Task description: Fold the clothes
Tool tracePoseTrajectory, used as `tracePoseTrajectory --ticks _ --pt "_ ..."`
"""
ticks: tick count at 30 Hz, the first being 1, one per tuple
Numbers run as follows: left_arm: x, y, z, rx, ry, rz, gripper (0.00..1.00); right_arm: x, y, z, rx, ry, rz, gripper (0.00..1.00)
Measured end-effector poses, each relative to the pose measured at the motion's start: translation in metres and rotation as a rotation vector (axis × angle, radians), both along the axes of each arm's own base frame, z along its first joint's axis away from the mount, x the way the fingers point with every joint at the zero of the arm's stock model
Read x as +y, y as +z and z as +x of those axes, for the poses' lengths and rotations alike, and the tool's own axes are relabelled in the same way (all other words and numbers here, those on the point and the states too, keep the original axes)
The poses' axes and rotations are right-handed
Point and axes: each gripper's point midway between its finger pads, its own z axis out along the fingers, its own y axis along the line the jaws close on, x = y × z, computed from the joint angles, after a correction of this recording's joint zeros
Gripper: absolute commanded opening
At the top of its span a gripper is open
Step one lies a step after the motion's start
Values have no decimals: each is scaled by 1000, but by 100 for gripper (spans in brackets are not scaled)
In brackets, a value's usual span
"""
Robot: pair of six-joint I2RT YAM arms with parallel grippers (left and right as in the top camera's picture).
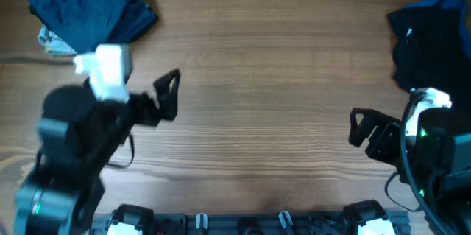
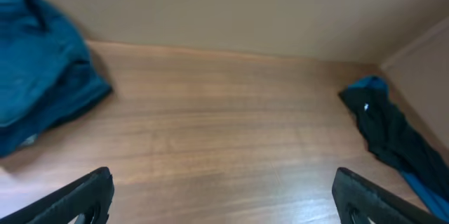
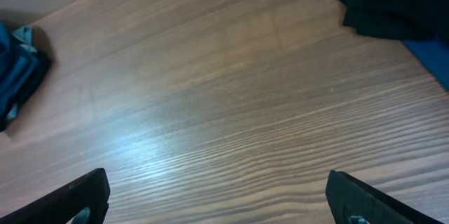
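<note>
A pile of dark navy folded clothes (image 1: 88, 6) lies at the table's far left corner; it also shows in the left wrist view (image 2: 38, 76) and the right wrist view (image 3: 17, 69). A heap of black and brighter blue clothes (image 1: 434, 32) lies at the far right; it shows in the left wrist view (image 2: 389, 136) and the right wrist view (image 3: 393, 3). My left gripper (image 1: 168, 96) is open and empty over bare wood at the left. My right gripper (image 1: 360, 128) is open and empty over bare wood at the right, below the heap.
The wooden table (image 1: 265, 80) spans the view. A pale printed thing (image 1: 50, 42) peeks from under the left pile. A dark rail with clamps (image 1: 250, 224) runs along the front edge.
</note>
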Motion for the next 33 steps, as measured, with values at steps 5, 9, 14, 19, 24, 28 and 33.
tracePoseTrajectory --ticks 5,9,14,19,24,28,33 --pt "12 -7 -36 -47 21 1 100 0 5 8 -27 -6 1 100" --pt "14 -46 -39 -7 25 12 100 1 5 9 -30 -6 2 100" --pt "14 -59 -34 33 29 24 100 0 5 8 -29 -6 2 100" --pt "15 -66 -28 63 40 38 100 0 5 8 -29 -6 2 100" --pt "15 -77 -31 112 40 51 100 0 5 8 -29 -8 4 100" --pt "16 -79 -33 121 40 53 100 0 5 8 -29 -8 4 100" --pt "16 -79 -33 121 40 53 100 0 5 8 -29 -8 4 100"
